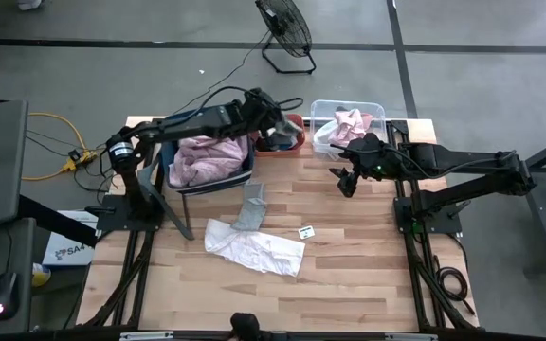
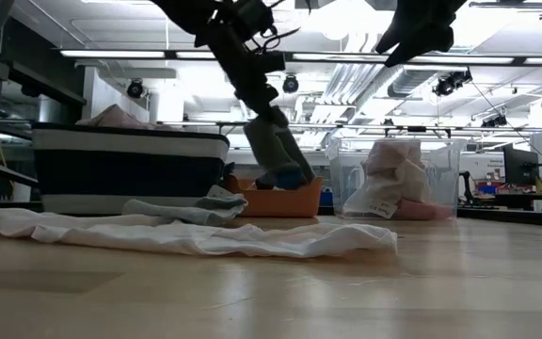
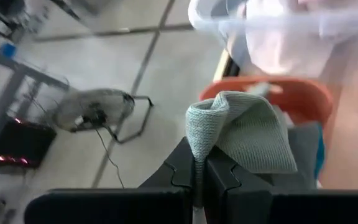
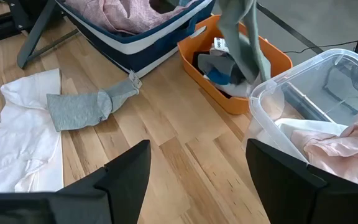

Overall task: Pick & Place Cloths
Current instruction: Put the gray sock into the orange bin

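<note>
My left gripper (image 1: pixel 278 116) is above the orange bin (image 1: pixel 290 142) at the table's far side, shut on a grey-green cloth (image 2: pixel 278 149). In my left wrist view the cloth (image 3: pixel 244 132) bunches past the shut fingers. My right gripper (image 1: pixel 345 180) hangs open and empty over the table, in front of the clear bin (image 1: pixel 349 106), which holds a pale pink cloth (image 1: pixel 352 123). A grey cloth (image 1: pixel 249 208) and a white cloth (image 1: pixel 254 248) lie flat on the table. More pink cloth (image 1: pixel 202 156) fills the dark basket (image 1: pixel 218 185). My left gripper pinches a folded edge of the grey-green cloth (image 3: pixel 197 152) between its two fingers, coming from above. The cloth hangs below the fingers, and its lower end (image 2: pixel 290 177) reaches into the orange bin, where other cloths lie.
The orange bin (image 4: pixel 241 99) holds dark and blue pieces. A small card (image 1: pixel 306 232) lies on the table right of the white cloth. The basket, orange bin and clear bin (image 4: pixel 316 93) line the far edge. The strip along the near edge of the table is bare wood.
</note>
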